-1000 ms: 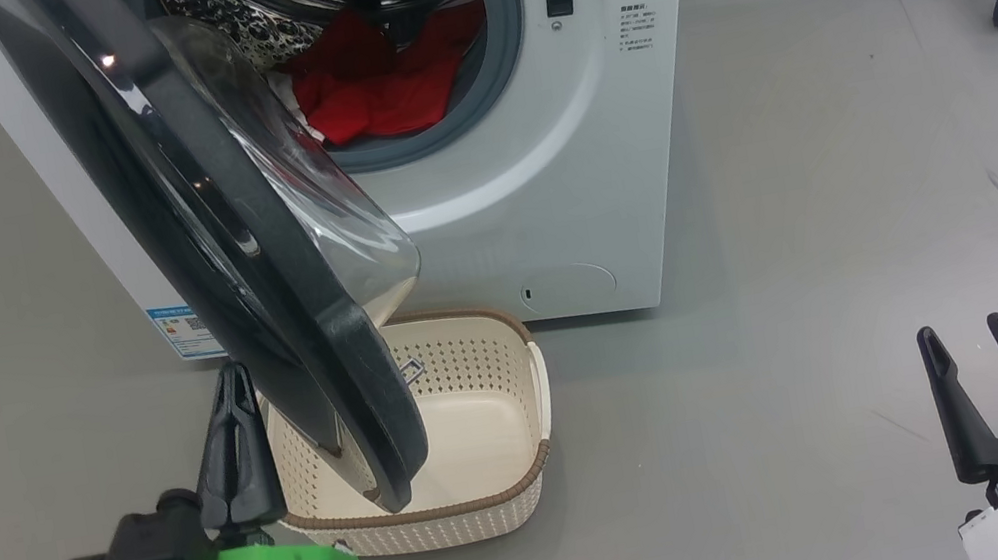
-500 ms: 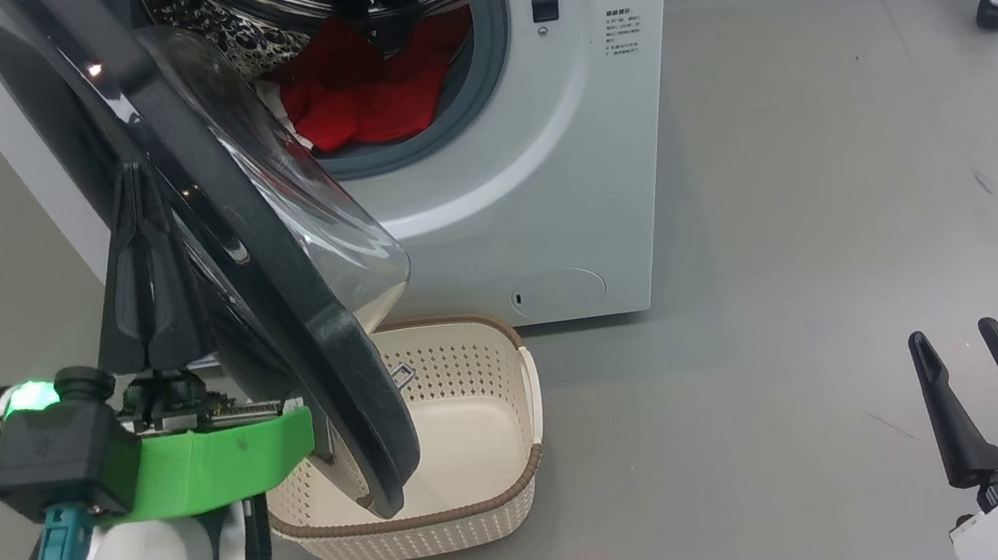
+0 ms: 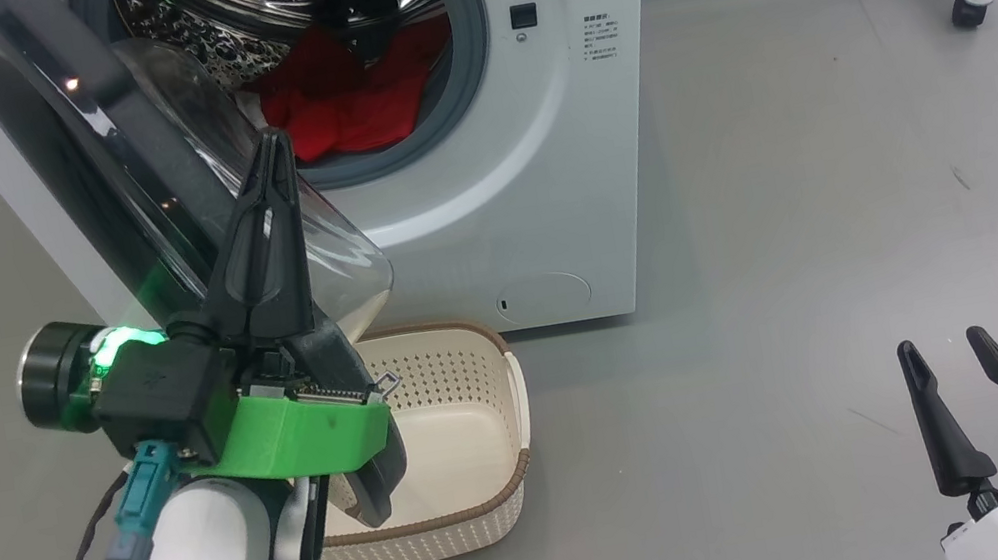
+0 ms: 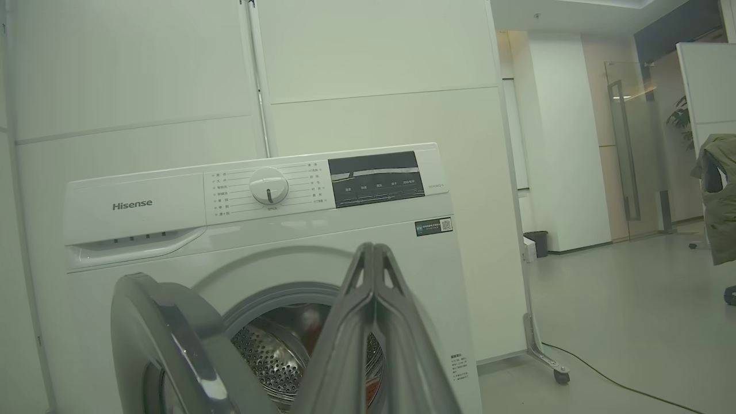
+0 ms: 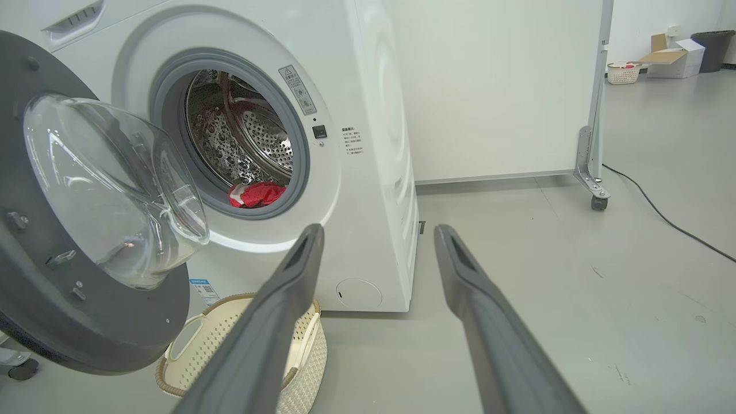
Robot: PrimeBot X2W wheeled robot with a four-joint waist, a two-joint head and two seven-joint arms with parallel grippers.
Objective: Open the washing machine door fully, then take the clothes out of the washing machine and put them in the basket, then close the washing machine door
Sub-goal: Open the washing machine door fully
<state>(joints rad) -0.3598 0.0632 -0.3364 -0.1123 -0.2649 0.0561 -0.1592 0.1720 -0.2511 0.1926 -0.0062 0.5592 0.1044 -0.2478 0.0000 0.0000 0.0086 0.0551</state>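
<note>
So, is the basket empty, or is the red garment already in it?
Empty, as far as it shows: the basket has a bare cream floor, and the clothes lie inside the washing machine.

1. The brand "Hisense" stands in grey letters on the drawer front (image 4: 132, 204), upper left of the washing machine (image 4: 322, 241) — the one word that reads clearly.
2. Around the dial (image 4: 268, 186) run two columns of small print, too fine to read.
3. The dark display panel (image 4: 376, 179) carries a row of pale words, not legible.
4. Just below it, a small dark sticker (image 4: 433, 226) bears a QR code.
5. A warning sticker (image 5: 297, 89) with a triangle sign sits beside the drum opening; its text is too small.
6. Grey printed lines (image 5: 352, 141) stand beside the opening and a blue label (image 5: 201, 286) low on the front — neither can be read.
</note>
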